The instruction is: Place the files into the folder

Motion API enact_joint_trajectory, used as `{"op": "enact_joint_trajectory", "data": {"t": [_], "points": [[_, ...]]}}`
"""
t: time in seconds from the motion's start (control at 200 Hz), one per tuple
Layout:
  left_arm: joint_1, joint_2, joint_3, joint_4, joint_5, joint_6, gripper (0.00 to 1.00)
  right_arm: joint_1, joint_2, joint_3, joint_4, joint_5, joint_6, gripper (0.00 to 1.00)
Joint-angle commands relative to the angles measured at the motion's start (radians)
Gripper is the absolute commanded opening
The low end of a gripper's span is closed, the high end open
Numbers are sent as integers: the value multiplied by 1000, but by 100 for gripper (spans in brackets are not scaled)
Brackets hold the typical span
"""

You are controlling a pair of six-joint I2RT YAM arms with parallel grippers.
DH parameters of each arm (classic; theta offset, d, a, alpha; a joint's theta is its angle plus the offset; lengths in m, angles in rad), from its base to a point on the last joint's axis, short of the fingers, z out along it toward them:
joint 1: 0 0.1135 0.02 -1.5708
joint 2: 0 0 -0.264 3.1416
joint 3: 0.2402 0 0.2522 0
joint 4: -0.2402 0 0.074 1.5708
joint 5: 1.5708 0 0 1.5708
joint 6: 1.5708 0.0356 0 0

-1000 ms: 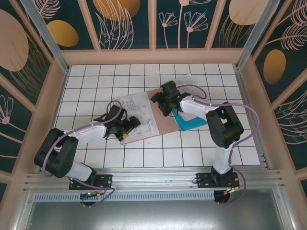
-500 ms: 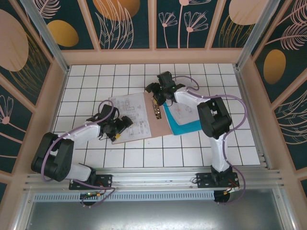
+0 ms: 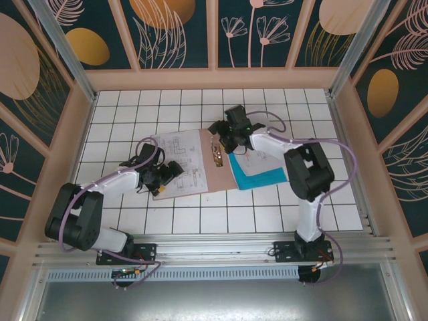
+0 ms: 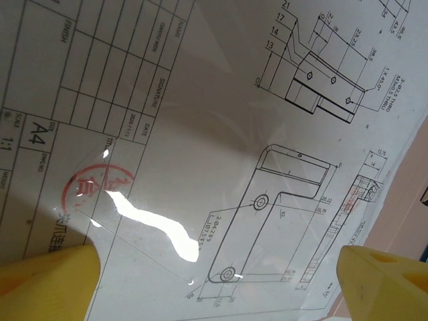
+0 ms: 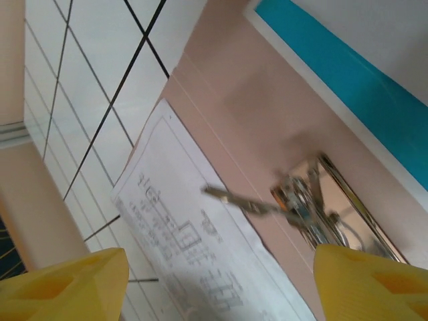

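Note:
The pinkish-brown folder (image 3: pixel 217 179) lies open in the middle of the table, with a metal clip (image 3: pixel 217 152) on its spine. The white printed sheet (image 3: pixel 179 159) lies across its left part. The teal-blue sheet (image 3: pixel 262 178) sits at its right with another white sheet (image 3: pixel 249 158) on top. My left gripper (image 3: pixel 168 180) hovers open low over the printed sheet (image 4: pixel 221 134), nothing between its fingertips (image 4: pixel 47 281). My right gripper (image 3: pixel 222 138) stands open above the clip (image 5: pixel 321 210), over the folder (image 5: pixel 247 114) and beside the teal sheet (image 5: pixel 348 83).
The white tiled table (image 3: pixel 134 114) is ringed by a low wooden wall (image 3: pixel 214 79) and metal posts. Free tile lies to the far left, far right and along the near side. Purple cables loop off both wrists.
My right gripper swung to the folder's far end and came back slightly over the clip. A white sheet now lies on the teal one. My left gripper slid a little left on the printed sheet.

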Motion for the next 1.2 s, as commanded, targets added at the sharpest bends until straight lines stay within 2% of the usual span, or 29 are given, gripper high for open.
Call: {"op": "enact_joint_trajectory", "data": {"t": [0.0, 0.14, 0.305, 0.405, 0.465, 0.58, 0.671, 0.776, 0.976, 1.191], "points": [[12, 29, 10, -64, -38, 30, 93, 31, -84, -94, 93, -6, 29, 73], [20, 45, 37, -81, -49, 51, 93, 57, -148, -179, 152, -23, 16, 72], [34, 70, 86, -102, -65, 78, 93, 19, -250, -249, 138, 4, -61, 70], [35, 71, 142, -119, -71, 91, 92, -20, -324, -318, 122, 2, -96, 69], [33, 51, 178, -122, -57, 90, 91, -90, -363, -370, 122, -21, -103, 69], [21, 21, 218, -93, 39, 44, 85, -195, -413, -473, 176, -107, -111, 68], [-47, 28, 238, -40, 105, -25, 82, -255, -412, -502, 206, -180, -124, 68], [-176, 69, 232, 84, 158, -153, 81, -306, -396, -510, 214, -216, -138, 68], [-387, 184, 284, 292, 158, -328, 81, -373, -322, -497, 227, -263, -137, 68], [-486, 294, 351, 325, 160, -376, 83, -378, -238, -491, 298, -297, -88, 68]]}}
